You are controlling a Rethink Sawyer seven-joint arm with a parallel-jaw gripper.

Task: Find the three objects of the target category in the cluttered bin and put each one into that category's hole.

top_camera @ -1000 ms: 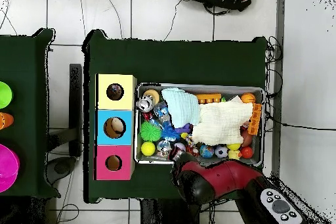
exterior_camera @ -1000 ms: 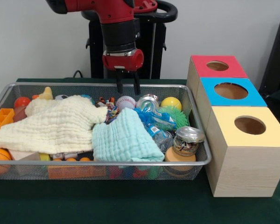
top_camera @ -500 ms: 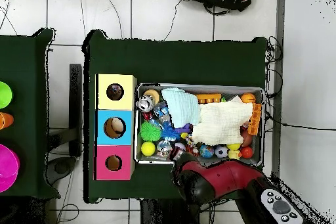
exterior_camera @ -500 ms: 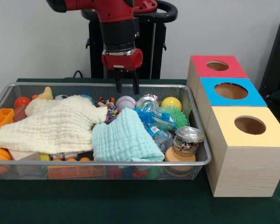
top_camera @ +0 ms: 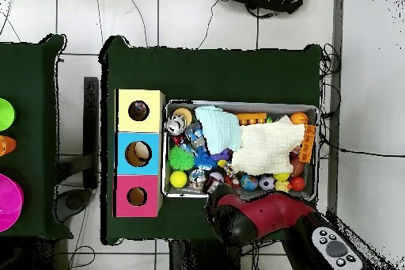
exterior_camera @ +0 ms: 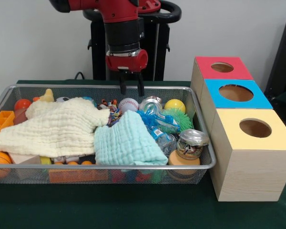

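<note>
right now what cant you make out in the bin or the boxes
- Under the cream cloth and the mint cloth: hidden in both views.
- The bin's near row, front view: blurred by the mesh wall.
- Inside the red box and yellow box, front view: holes show only the inner walls.
- Gripper, overhead view: hidden under the arm.

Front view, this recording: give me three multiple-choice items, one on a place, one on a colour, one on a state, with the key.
1. Where is the gripper?
A. above the bin's far rim
B. over the yellow box
C. inside the blue hole

2. What colour tops the box farthest from the camera?
A. green
B. red
C. white

3. What state is the gripper in?
A. shut on a ball
B. holding a cloth
C. open, empty

Key: A, it hangs over the wire bin near the baseball; B, the far lid is red; C, its fingers stand apart, nothing between.
</note>
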